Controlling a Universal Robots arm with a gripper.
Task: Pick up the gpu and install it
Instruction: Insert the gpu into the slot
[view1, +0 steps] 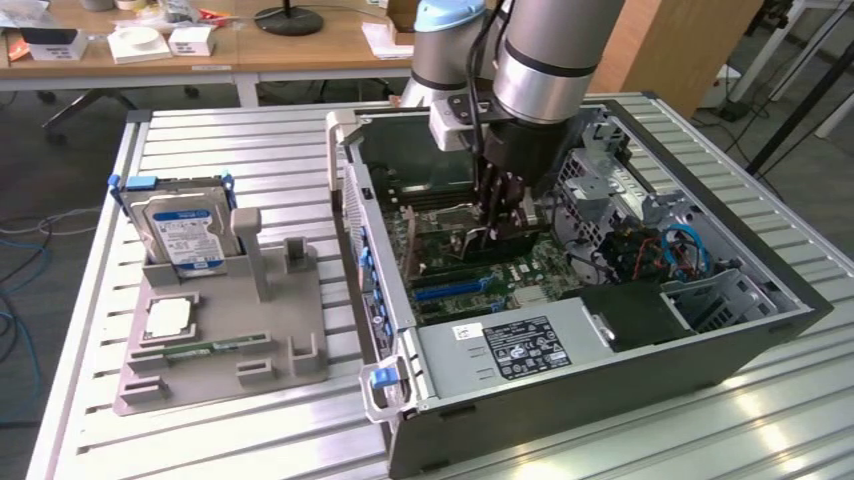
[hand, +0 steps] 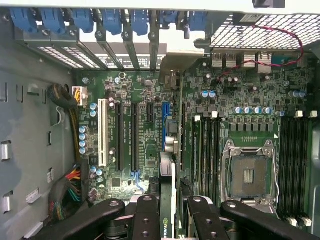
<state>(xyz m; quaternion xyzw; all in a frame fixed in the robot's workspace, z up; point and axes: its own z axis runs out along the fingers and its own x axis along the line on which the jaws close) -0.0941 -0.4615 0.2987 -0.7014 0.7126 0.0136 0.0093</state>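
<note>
The gpu (hand: 167, 187) is gripped edge-on in the claw (hand: 171, 212), low inside the open case (view1: 601, 405) over the motherboard (hand: 145, 150). Best lined up with the blue slot (hand: 164, 122), held upright, and pressed evenly.

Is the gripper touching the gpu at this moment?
Touching: the wrist view shows the gpu edge-on between the fingers of the gripper, clamped from both sides.
</note>
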